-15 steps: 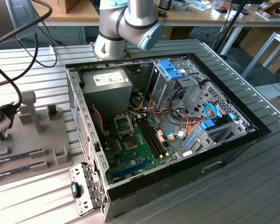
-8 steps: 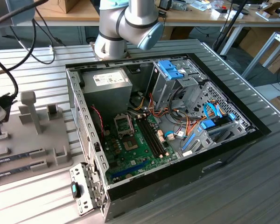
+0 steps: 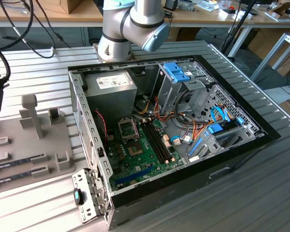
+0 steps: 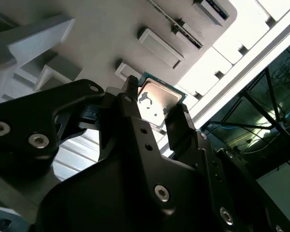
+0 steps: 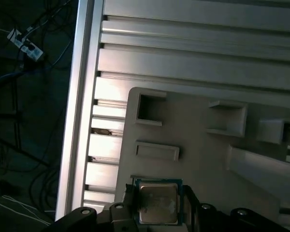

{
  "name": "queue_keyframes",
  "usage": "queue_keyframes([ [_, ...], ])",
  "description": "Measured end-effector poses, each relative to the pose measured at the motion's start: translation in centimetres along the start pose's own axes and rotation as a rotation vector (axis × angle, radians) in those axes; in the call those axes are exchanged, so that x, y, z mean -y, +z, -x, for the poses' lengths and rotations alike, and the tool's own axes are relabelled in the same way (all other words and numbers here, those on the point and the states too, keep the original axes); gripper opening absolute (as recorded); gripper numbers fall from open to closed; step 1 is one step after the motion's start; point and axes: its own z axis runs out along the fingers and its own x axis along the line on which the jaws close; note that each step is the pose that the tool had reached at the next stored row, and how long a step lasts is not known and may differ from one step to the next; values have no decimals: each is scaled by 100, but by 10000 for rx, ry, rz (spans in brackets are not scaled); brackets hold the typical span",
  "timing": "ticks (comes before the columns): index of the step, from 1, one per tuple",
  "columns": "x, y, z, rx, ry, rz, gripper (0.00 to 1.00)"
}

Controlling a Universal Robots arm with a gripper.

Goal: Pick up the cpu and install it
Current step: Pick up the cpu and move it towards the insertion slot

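Grey fixture plate (image 5: 193,121), gripper (image 4: 155,98) clasping cpu (image 4: 158,100) by edges

cpu (image 4: 157,100): flat square chip with a silvery metal top plate, marked with dark smudges, and a thin green board rim. The top face is toward both wrist views. It sits clamped between two black fingers (image 4: 178,123) on opposite edges, over the grey fixture plate (image 5: 203,159). It does not touch the plate.

Silver-grey arm (image 3: 130,21) of thick tubes and rounded joints, pale blue cap (image 3: 157,36) at four o'clock of one joint. Matte black gripper (image 4: 156,101) of angular plates, silver screw heads (image 4: 37,140) dotted across them.
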Motion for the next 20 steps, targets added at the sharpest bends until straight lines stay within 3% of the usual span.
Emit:
queue_keyframes([
  [2, -1, -96, -2, 1, 0, 1, 47],
  [4, -3, -249, -6, 0, 0, 1, 47],
  [11, -7, -660, -15, 1, 0, 2, 47],
  [17, -3, -677, 7, -3, -2, 0, 47],
  [20, 28, -678, 144, -15, -1, 3, 47],
])
